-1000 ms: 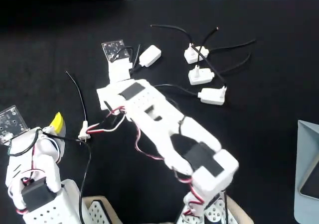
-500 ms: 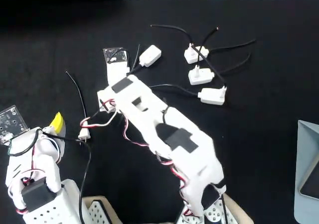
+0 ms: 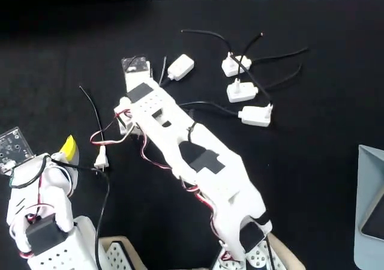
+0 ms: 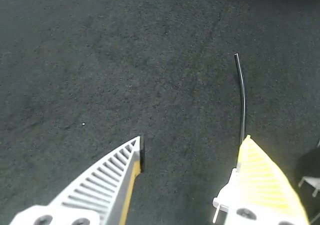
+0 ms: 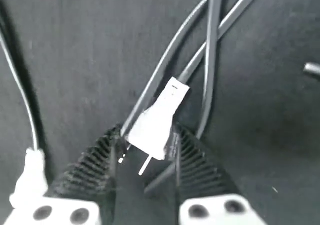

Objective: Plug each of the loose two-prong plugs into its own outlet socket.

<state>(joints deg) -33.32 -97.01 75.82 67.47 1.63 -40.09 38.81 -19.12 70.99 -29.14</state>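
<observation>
My right gripper [image 5: 147, 152] is shut on a white two-prong plug [image 5: 157, 117], whose prongs point back toward the wrist and whose black cord leads away. In the high view the right arm [image 3: 162, 117] stretches to the table's back left and covers that plug. A second loose plug [image 3: 101, 159] lies on the black table with its thin cord [image 3: 91, 111] running away from it. My left gripper [image 4: 192, 150] is open well above the table, with that plug [image 4: 224, 205] beside its yellow finger [image 4: 260, 180].
Three white socket blocks [image 3: 235, 65] [image 3: 241, 91] [image 3: 255, 115] with black cords lie at the back right. Another white block [image 3: 180, 67] sits close to the right arm's tip. A grey tray [image 3: 369, 204] stands at the right edge. Black cords [image 5: 212, 60] cross near the held plug.
The right arm has stretched out and dropped lower, its elbow sinking toward the table and its tip shifting slightly left. The left arm and the loose plug have stayed put.
</observation>
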